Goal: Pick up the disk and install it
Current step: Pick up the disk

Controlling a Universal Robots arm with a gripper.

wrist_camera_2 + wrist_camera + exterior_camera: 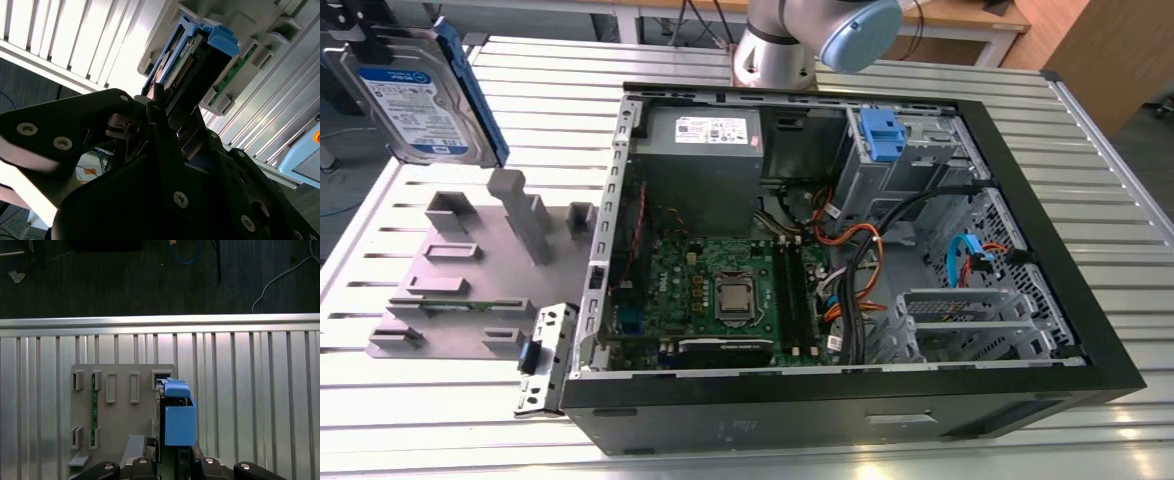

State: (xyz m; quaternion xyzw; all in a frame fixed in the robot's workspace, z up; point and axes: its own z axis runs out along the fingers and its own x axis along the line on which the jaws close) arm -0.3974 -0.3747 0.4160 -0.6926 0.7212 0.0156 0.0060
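The disk, a silver hard drive with a blue-and-white label and a blue bracket along its edge, hangs on edge in the air at the exterior view's upper left, above the grey fixture plate. In the first wrist view the disk sticks out from between the black fingers of my gripper, blue bracket end foremost, over the fixture plate. The second wrist view shows the disk clamped by a finger on its side. My gripper is shut on the disk.
An open computer case lies on the slatted metal table, with a motherboard, cables, and a drive cage with a blue latch. A green memory stick sits in the fixture. A metal bracket leans at the case's corner.
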